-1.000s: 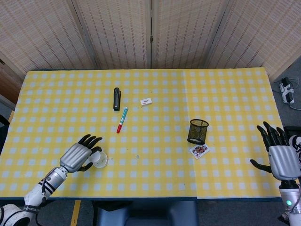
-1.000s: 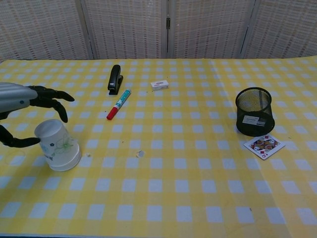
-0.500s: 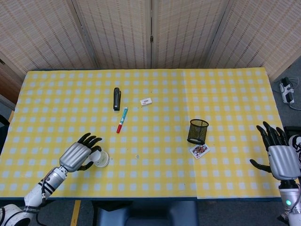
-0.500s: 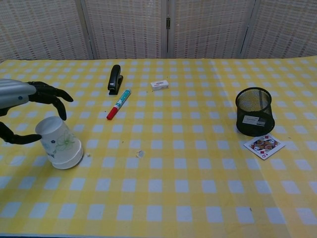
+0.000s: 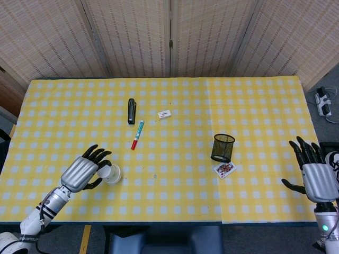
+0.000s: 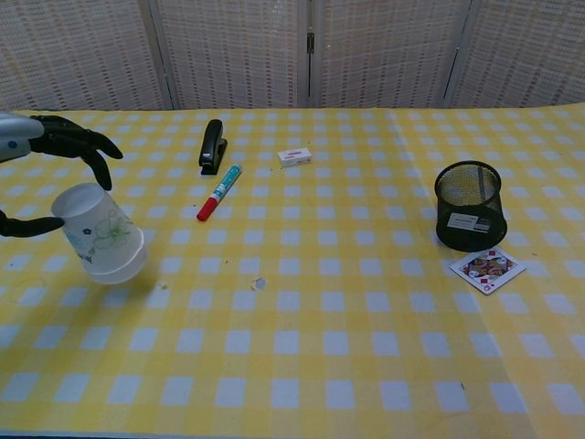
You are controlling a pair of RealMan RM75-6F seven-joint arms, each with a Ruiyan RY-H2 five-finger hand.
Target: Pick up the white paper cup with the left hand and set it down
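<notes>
While the left hand [image 6: 41, 183] fingers clasp it, the white paper cup [image 6: 101, 232] tilts — mouth down-right.

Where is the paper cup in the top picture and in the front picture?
Head view: the paper cup is low on the left, at the fingers of the left hand.
Chest view: the cup is at the far left, tilted, lifted off the table.
Shared landmark: the red and green marker, up and to the right of the cup in both.
</notes>
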